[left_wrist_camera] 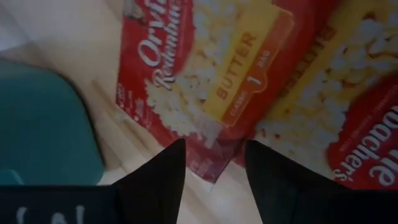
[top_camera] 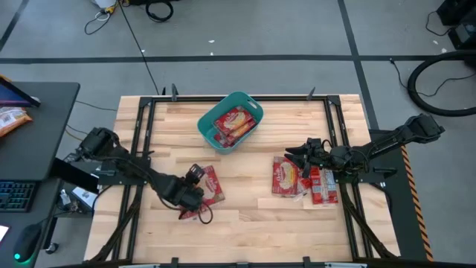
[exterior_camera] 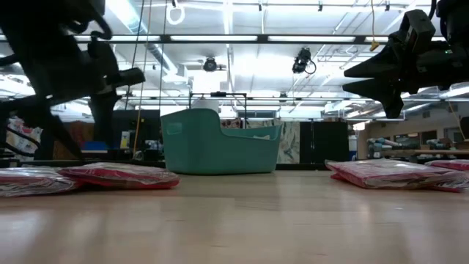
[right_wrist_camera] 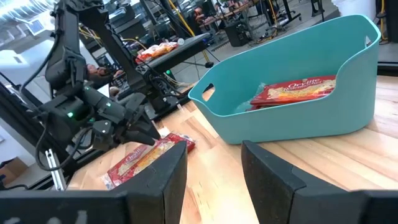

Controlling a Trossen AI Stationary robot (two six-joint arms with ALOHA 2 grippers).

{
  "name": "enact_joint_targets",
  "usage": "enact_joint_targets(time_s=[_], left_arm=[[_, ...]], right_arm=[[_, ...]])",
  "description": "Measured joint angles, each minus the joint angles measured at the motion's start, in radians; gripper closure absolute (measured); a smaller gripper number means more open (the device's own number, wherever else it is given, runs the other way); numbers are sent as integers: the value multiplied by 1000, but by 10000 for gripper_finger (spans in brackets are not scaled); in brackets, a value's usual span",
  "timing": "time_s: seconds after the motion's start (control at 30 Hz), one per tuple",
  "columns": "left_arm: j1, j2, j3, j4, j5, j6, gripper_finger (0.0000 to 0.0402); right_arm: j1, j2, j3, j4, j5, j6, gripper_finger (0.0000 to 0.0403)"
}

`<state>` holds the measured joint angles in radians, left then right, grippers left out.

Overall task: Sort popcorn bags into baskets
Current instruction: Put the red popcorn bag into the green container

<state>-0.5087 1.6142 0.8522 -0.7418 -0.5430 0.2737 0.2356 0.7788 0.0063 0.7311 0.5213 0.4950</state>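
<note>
Two popcorn bags (top_camera: 209,184) lie half-hidden under the left gripper (top_camera: 195,187), both grippers' fingers apart.

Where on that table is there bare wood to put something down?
Bare wood runs down the middle, between the left gripper's popcorn bags and the right gripper's pile. It is crowded around both piles and at the teal basket.

Glossy red film packets (left_wrist_camera: 205,93), smooth teal plastic tub (right_wrist_camera: 292,118), pale wood tabletop (top_camera: 245,201).

An orange snack bag (top_camera: 10,119) and keyboard (top_camera: 16,196) sit on the side desk (top_camera: 52,104).
</note>
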Motion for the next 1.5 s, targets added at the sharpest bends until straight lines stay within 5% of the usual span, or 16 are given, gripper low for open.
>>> enact_joint_targets(time_s=[0.43,0.8,1.13,1.5], left_arm=[[26,-4,-97,184,23,78,235],[47,0,-102,199,48,17,390],[59,3,151,36,-33,21,397],[146,3,370,235,-157,166,398]], right_arm=[[0,0,0,0,0,0,245],[0,0,0,0,0,0,245],[0,0,0,0,0,0,245],[0,0,0,0,0,0,245]])
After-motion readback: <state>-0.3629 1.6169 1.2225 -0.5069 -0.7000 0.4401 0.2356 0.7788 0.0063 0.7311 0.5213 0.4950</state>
